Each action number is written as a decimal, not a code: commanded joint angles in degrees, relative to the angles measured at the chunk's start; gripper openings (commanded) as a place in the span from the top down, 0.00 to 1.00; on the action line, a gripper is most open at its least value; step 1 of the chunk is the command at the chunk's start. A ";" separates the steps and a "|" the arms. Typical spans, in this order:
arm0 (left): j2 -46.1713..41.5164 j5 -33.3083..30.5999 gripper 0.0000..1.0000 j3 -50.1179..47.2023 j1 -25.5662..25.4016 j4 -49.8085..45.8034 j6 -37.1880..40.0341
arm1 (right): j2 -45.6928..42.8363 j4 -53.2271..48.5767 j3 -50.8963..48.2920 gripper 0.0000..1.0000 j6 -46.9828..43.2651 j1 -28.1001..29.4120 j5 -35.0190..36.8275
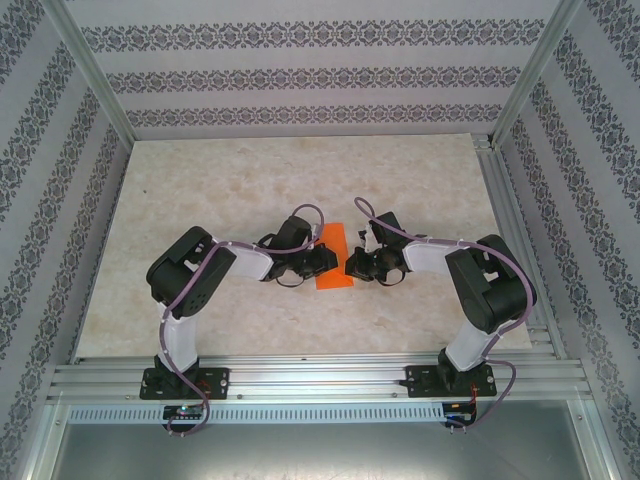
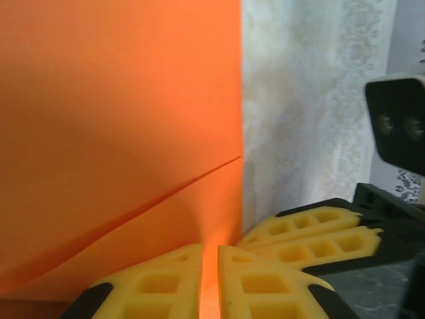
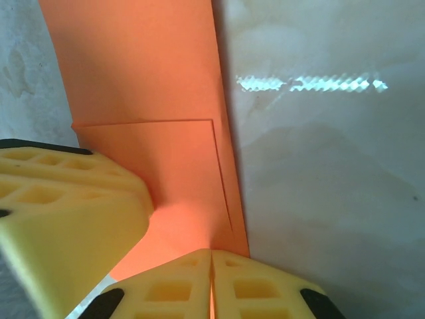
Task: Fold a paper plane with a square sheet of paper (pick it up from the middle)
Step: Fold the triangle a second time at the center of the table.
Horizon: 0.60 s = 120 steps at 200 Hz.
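Early folds in: thin bright orange paper sheet point(image 1: 333, 262), a layered strip, under left gripper point(image 2: 210, 256) and right gripper point(image 3: 211, 258); pointed dart unformed.

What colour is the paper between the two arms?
Plain bright orange; the paper shows best in the left wrist view.

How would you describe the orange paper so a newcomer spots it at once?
Look at the pale marbled table inside the patterned walls, then at its middle. There the left hand and right hand both reach the orange paper, partly folded with creases; nothing else on the table is bright orange.
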 commanded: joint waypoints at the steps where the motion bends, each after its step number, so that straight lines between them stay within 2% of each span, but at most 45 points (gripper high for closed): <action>1: 0.67 -2.87 0.84 -0.75 -0.44 0.95 0.71 | 2.18 -1.78 -0.59 0.93 -1.58 -0.60 3.64; 120: -1.35 -7.60 0.81 0.14 1.85 -5.24 0.30 | 2.07 -5.99 -0.97 0.97 -5.28 -0.52 6.18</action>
